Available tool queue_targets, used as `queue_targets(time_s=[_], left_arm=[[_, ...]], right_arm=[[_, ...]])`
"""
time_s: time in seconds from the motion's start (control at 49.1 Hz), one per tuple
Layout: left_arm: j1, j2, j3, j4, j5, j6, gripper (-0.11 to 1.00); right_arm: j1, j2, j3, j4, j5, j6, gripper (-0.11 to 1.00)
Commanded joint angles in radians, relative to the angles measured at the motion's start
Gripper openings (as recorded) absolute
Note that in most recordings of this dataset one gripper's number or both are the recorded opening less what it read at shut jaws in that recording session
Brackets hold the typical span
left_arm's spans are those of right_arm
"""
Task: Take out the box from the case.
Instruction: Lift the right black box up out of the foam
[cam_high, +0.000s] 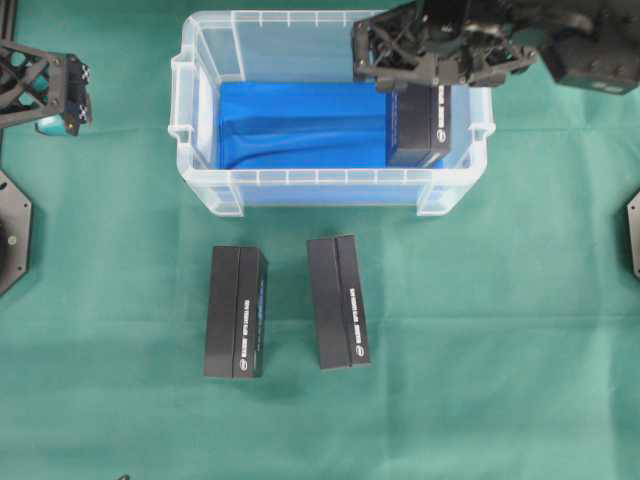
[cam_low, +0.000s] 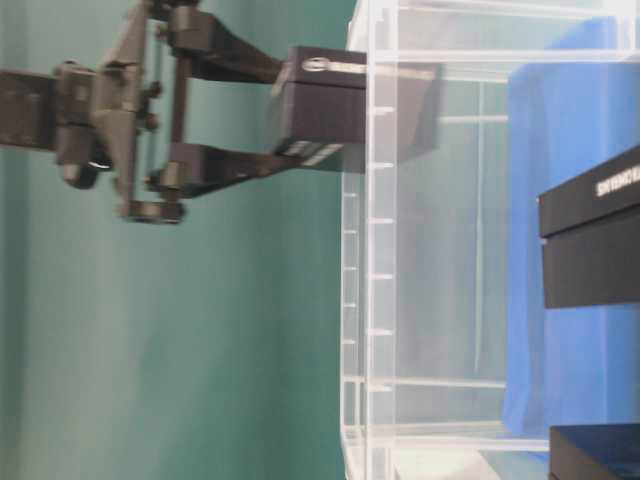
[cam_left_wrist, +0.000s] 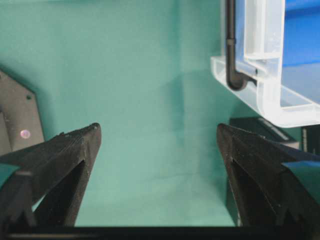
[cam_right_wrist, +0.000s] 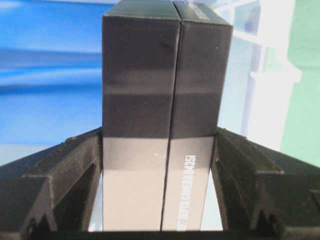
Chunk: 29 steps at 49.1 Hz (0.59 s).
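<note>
The case (cam_high: 330, 178) is a clear plastic bin with a blue cloth (cam_high: 300, 125) lining its bottom. At its right end a black box (cam_high: 420, 125) stands on end, and my right gripper (cam_high: 420, 85) is shut on it from above. In the right wrist view both fingers (cam_right_wrist: 75, 165) press the sides of the box (cam_right_wrist: 165, 90). In the table-level view the box (cam_low: 320, 110) sticks partly past the case's rim (cam_low: 358, 200). My left gripper (cam_left_wrist: 159, 132) hangs open over the green cloth, left of the case corner (cam_left_wrist: 265, 95), holding nothing.
Two more black boxes (cam_high: 236, 312) (cam_high: 338, 302) lie side by side on the green cloth in front of the case. Black arm bases sit at the table's left edge (cam_high: 12, 230) and right edge (cam_high: 634, 232).
</note>
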Motion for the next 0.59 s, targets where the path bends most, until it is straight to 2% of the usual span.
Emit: queue_targets(time_s=[0.0,0.265,0.57], left_arm=[[-0.002,-0.006,-0.012,0.005,-0.003,0.002,0.98],[-0.003,-0.006,-0.012,0.005,-0.003,0.002,0.98],[-0.002,-0.003,-0.015,0.005,-0.005,0.002,0.98]], right_arm=[[0.008,-0.048,-0.055,-0.005,0.023,-0.002,0.65],[0.018,-0.049,-0.149,-0.009,0.104,-0.003,0.65],[0.023,-0.049,-0.252,-0.011,0.201,-0.041,0.65]])
